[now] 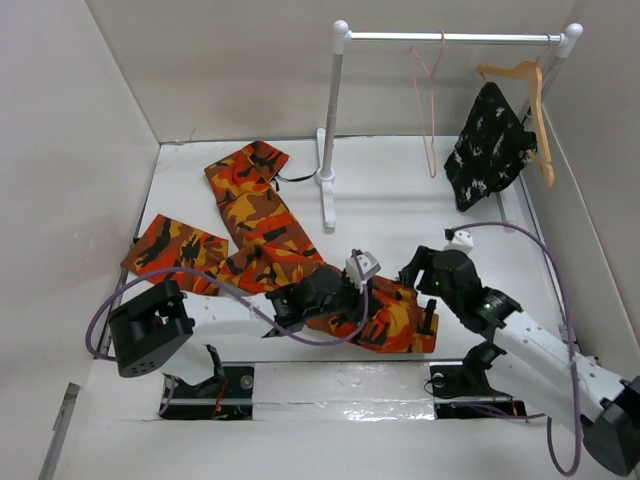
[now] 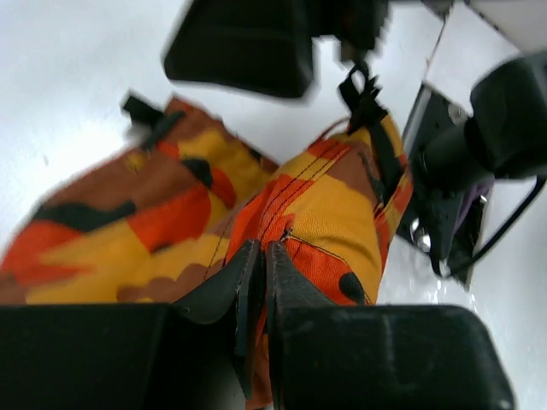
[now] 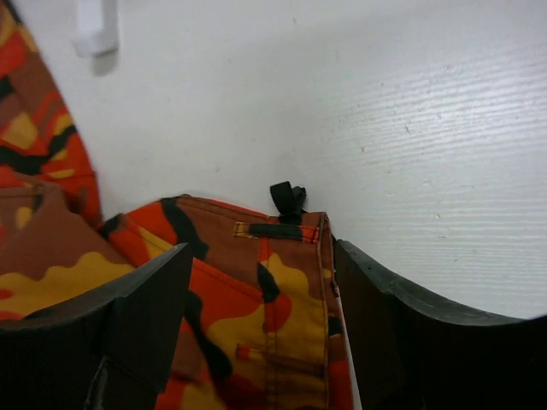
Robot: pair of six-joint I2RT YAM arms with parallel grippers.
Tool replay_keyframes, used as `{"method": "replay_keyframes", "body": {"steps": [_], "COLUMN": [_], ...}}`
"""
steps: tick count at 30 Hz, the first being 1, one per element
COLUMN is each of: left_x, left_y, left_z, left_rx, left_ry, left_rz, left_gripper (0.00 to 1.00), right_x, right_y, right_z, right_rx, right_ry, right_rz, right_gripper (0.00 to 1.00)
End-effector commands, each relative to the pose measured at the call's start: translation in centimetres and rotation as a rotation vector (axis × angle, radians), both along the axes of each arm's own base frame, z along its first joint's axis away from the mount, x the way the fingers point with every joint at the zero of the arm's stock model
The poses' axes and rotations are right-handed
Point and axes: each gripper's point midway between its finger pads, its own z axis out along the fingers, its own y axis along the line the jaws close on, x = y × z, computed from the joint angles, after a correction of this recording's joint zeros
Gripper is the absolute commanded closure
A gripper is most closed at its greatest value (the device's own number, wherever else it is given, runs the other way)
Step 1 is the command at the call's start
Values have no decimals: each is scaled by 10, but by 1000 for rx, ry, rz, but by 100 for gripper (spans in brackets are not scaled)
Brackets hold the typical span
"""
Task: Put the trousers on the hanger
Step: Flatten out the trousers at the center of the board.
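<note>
The camouflage trousers [image 1: 250, 215] lie partly on the table, legs running to the far left and waist held up at the near middle. My left gripper [image 1: 352, 290] holds up the waist area; in the left wrist view it [image 2: 261, 256] is shut, pinching a fold of the trousers [image 2: 342, 205]. My right gripper [image 1: 418, 272] is open at the waist's right corner; in the right wrist view it [image 3: 261, 273] straddles the waistband [image 3: 273, 231] with its black loop, not gripping. The pink wire hanger [image 1: 430, 100] hangs from the rail at the back.
A white clothes rack [image 1: 330, 150] stands at the back, its rail [image 1: 450, 37] running right. A wooden hanger [image 1: 530, 100] on it holds a black speckled garment [image 1: 490, 145]. White walls enclose the table on three sides. Purple cables trail from both arms.
</note>
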Motion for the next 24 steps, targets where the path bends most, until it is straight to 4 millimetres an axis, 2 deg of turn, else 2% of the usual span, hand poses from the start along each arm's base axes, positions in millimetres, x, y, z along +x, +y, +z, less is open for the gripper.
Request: {"method": "replay_keyframes", "body": {"steps": [1, 2, 3, 5, 6, 12, 15, 18, 19, 20, 21, 22, 23, 24], "left_x": [-15, -24, -25, -33, -44, -69, -69, -76, -79, -90, -91, -102, -108, -110], "left_y": [10, 12, 19, 24, 26, 34, 38, 35, 35, 33, 33, 32, 31, 31], "left_z": [18, 16, 8, 7, 0, -9, -15, -14, -16, -17, -18, -19, -19, -21], "left_rx": [-125, -125, -111, -121, -115, -119, -120, -136, -129, -122, -119, -114, -113, -107], "left_ry": [2, 3, 8, 15, 26, 48, 64, 71, 71, 73, 66, 77, 79, 77], "left_rz": [34, 21, 29, 19, -1, -25, -2, -14, -15, -36, -17, -34, -41, -30], "left_gripper": [100, 100, 100, 100, 100, 100, 100, 100, 100, 100, 100, 100, 100, 100], "right_x": [22, 27, 29, 36, 33, 34, 27, 27, 28, 31, 33, 40, 43, 46], "right_y": [16, 20, 15, 14, 14, 36, 46, 45, 45, 45, 43, 45, 41, 36], "right_z": [-1, -14, -24, -36, -51, -54, -69, -86, -88, -88, -85, -68, -69, -54], "right_rx": [89, 88, 79, 74, 56, 153, 195, 180, 182, 188, 207, 247, 254, 282], "right_ry": [-42, -9, 18, 35, 85, 105, 132, 180, 182, 171, 158, 87, 76, 25], "right_rz": [5, 16, -2, -15, 5, 59, 105, 94, 90, 82, 60, 60, 38, 21], "right_gripper": [25, 25, 25, 24, 24, 24, 25, 29, 42, 51, 60, 78, 88, 95]}}
